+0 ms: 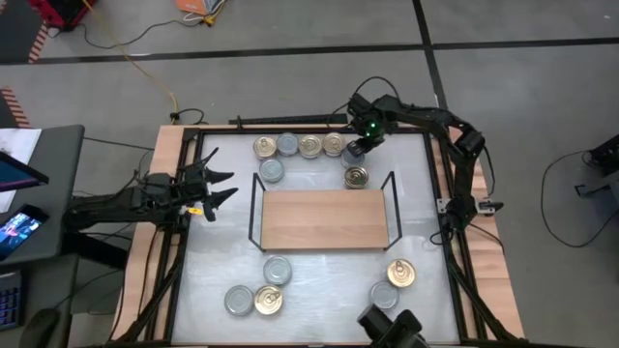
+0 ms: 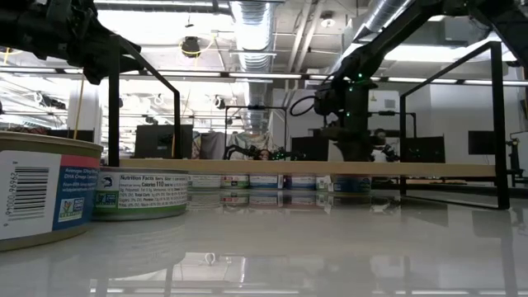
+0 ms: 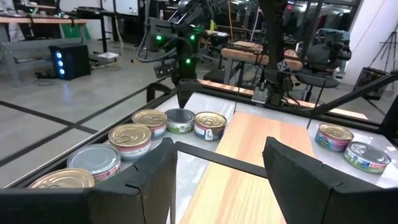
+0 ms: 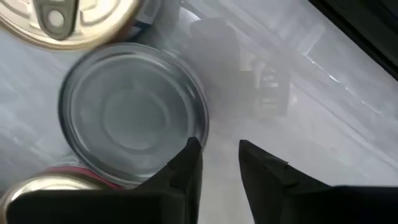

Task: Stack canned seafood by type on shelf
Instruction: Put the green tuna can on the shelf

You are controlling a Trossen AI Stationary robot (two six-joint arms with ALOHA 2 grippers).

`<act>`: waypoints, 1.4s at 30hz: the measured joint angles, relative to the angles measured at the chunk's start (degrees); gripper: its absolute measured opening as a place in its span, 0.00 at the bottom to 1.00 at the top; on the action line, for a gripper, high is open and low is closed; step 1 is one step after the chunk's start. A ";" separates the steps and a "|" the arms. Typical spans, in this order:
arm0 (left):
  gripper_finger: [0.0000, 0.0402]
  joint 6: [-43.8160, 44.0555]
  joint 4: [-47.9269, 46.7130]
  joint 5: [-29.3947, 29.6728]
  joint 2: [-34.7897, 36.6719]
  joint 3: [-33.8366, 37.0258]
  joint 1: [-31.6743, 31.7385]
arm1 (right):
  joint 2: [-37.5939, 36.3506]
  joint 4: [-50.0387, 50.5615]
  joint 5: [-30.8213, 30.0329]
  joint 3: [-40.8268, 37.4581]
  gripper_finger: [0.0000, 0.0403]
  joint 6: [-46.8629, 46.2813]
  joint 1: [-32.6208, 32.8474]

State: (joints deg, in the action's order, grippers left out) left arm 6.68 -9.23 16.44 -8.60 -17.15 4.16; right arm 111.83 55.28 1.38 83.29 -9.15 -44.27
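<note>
The shelf [image 1: 319, 220], a light wooden board with black wire ends, lies mid-table. Round tins of canned seafood stand in a row along the far edge [image 1: 309, 146], and more stand near the front [image 1: 268, 301]. My right gripper [image 1: 356, 147] points down over a silver-lidded tin [image 4: 134, 115] at the right end of that row, between two gold-lidded tins [image 4: 68, 18]. Its fingers stand a narrow gap apart [image 4: 217, 158] with nothing between them. My left gripper [image 1: 208, 188] waits level at the table's left edge, open and empty. My right gripper comes from above, pointing down. One fingertip [image 4: 189, 152] stands over the silver-lidded tin's rim [image 4: 198, 127], and the other is over bare table beside the tin. Whether the fingertip touches the rim I cannot tell. The tin sits flat on the table.
A gold-lidded tin [image 1: 356, 177] stands just in front of the right gripper, close to the shelf's far right wire post [image 1: 391, 179]. A silver tin [image 1: 272, 170] stands by the far left post. The board's top [image 3: 261, 149] is bare.
</note>
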 joint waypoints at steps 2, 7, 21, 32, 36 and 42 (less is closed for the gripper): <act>0.57 0.00 -0.02 -0.12 0.00 0.00 0.00 | 0.05 -0.31 0.01 0.00 0.29 0.01 0.00; 0.57 0.00 -0.24 -0.15 0.00 0.00 0.00 | 0.03 -1.05 0.03 -0.85 0.25 0.02 0.00; 0.57 -0.02 -0.32 -0.17 0.00 0.02 0.00 | -0.30 -0.87 -1.12 -4.22 0.18 -0.94 -1.68; 0.57 -0.02 -0.34 -0.19 0.00 0.02 0.00 | -0.01 2.63 -4.99 -4.59 0.13 -1.51 -4.38; 0.57 -0.17 -0.33 -0.19 0.02 0.02 0.00 | -1.83 3.11 -5.22 -4.15 0.13 -1.33 -5.00; 0.57 -0.20 -0.32 -0.19 0.02 0.02 0.00 | -7.63 3.28 -7.64 -2.14 0.14 -0.17 -5.11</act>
State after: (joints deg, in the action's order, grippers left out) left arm 6.48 -9.55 16.25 -8.58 -17.12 4.16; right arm 104.20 58.56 -6.26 81.14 -9.32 -49.39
